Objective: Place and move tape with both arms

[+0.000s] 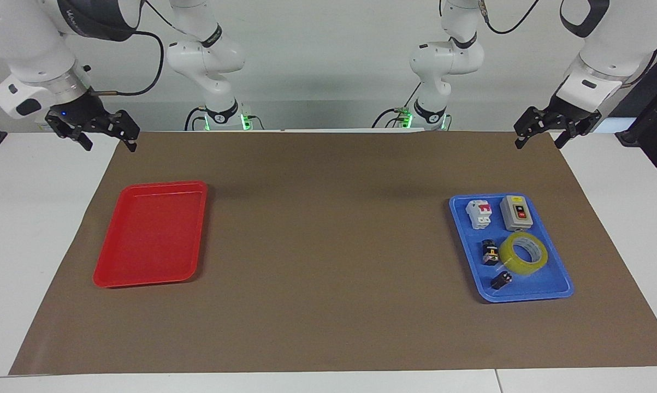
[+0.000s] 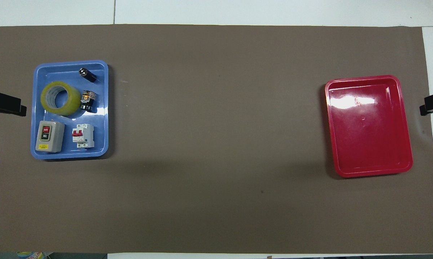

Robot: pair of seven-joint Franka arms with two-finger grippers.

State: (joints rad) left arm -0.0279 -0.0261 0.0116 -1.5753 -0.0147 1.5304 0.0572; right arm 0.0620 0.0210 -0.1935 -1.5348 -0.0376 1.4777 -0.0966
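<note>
You see the translucent yellow tape roll (image 1: 523,254) lying flat in the blue plastic tray (image 1: 557,284) toward the left arm's end of the brown-covered bench (image 1: 328,245). Your left pincer (image 1: 541,134) and right pincer (image 1: 101,134) both hang spread, holding nothing, above the mat's short edges.

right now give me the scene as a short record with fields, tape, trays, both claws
tape: yellow tape roll lying flat in the blue tray, toward the left arm's end
also in blue tray: grey switch box, white circuit breaker, two small black components
red tray: nothing in it, toward the right arm's end
left claw: open, holding nothing, raised over the mat's edge
right claw: open, holding nothing, raised over the mat's edge
</note>
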